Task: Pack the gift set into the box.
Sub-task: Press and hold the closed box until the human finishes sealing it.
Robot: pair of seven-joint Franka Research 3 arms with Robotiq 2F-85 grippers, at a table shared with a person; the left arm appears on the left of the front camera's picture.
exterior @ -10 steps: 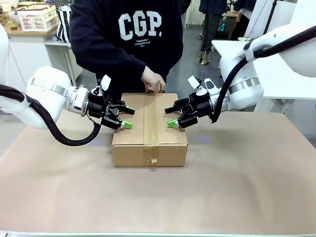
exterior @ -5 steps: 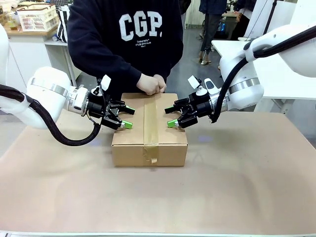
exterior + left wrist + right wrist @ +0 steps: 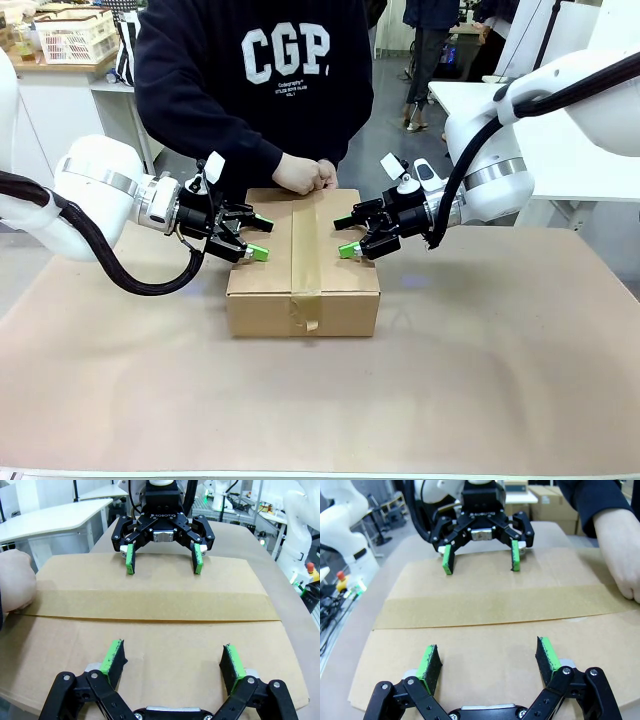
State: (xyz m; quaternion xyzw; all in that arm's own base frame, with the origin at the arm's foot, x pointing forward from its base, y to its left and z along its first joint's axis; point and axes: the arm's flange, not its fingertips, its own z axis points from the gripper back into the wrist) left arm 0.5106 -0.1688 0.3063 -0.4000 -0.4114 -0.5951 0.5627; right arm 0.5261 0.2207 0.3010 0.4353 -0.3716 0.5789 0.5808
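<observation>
While the sealing goes on, we list what lies before us, largest first.

Table (image 3: 480, 380): brown-topped, bearing the carton near its middle, toward the person's side.

Person (image 3: 255, 80): standing at the far edge in a dark printed sweatshirt, both hands (image 3: 305, 174) brought together on the carton's far rim, where the tape ends. We judge they are pressing down or finishing that end.

Box (image 3: 262, 285): plain brown carton, flaps shut, resting flat on the table between our two arms. We take the contents to be inside already, since nothing of the set lies outside it.

Tape strip (image 3: 305, 250): one tan band running along the centre seam from the far rim, over the top and down the near face, where its end sits a little wrinkled.

Left gripper (image 3: 245, 232): fingers spread wide, pinching nothing, green pads over the left part of the lid just short of the tape. From its wrist camera we cannot tell whether the pads (image 3: 114, 655) touch the cardboard or hang just above it.

Right gripper (image 3: 352, 232): likewise spread and empty, mirrored over the right part of the lid, its pads (image 3: 547, 652) equally close.

We judge both are placed to keep the flaps down and the carton steady during taping; packing looks nearly complete.
</observation>
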